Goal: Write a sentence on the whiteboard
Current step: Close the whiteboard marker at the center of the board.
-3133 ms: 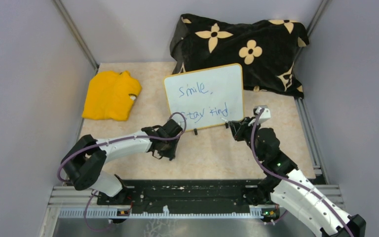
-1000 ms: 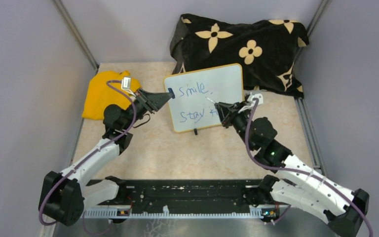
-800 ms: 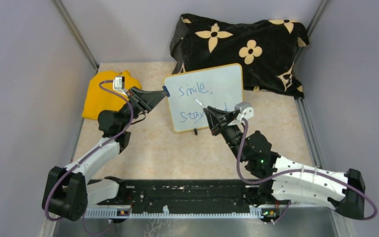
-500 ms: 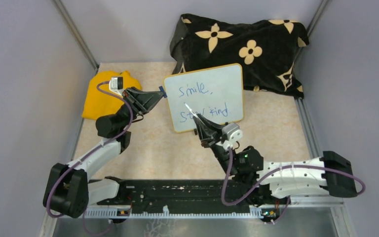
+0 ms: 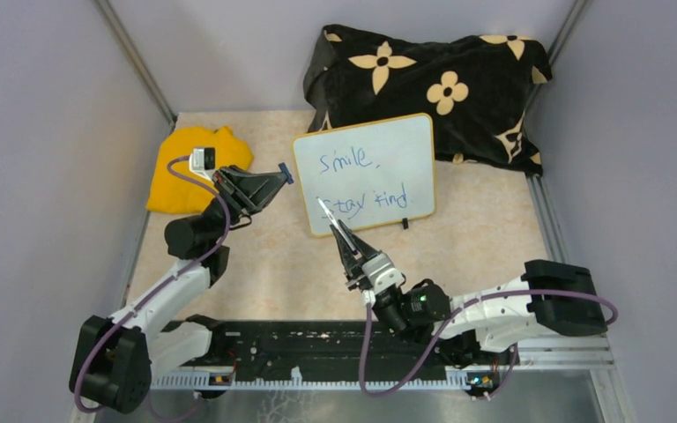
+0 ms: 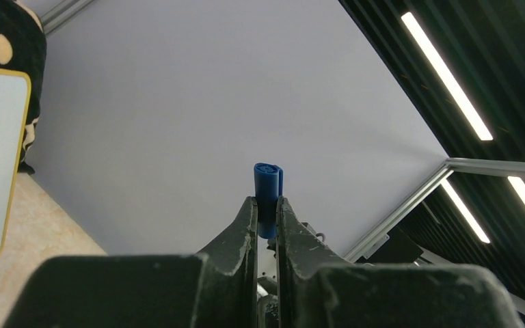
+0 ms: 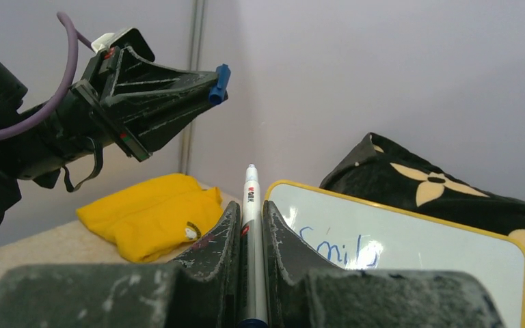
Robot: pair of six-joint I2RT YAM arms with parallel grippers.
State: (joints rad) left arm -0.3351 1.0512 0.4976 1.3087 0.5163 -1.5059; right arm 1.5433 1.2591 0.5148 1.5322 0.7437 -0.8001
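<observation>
The whiteboard [image 5: 398,145] leans upright at the back centre, with the sentence [image 5: 346,161] "Smile, Stay kind" in blue on two lines. My right gripper [image 5: 342,234] is shut on a white marker [image 5: 324,210], pointing up at the board's lower left corner and apart from it. In the right wrist view the marker [image 7: 250,183] stands between the fingers [image 7: 224,225], beside the whiteboard [image 7: 417,239]. My left gripper [image 5: 280,179] hovers left of the board, shut on a blue cap [image 5: 287,174]. The left wrist view shows the cap [image 6: 268,181] pinched at the fingertips.
A folded yellow cloth [image 5: 196,167] lies at the back left. A black flowered cloth [image 5: 445,84] is heaped behind the board. Grey walls close in on both sides, and a black rail [image 5: 335,348] runs along the near edge.
My right arm has swung left and up, carrying the marker off the board's lower line. My left gripper with the cap has risen high above the table.
</observation>
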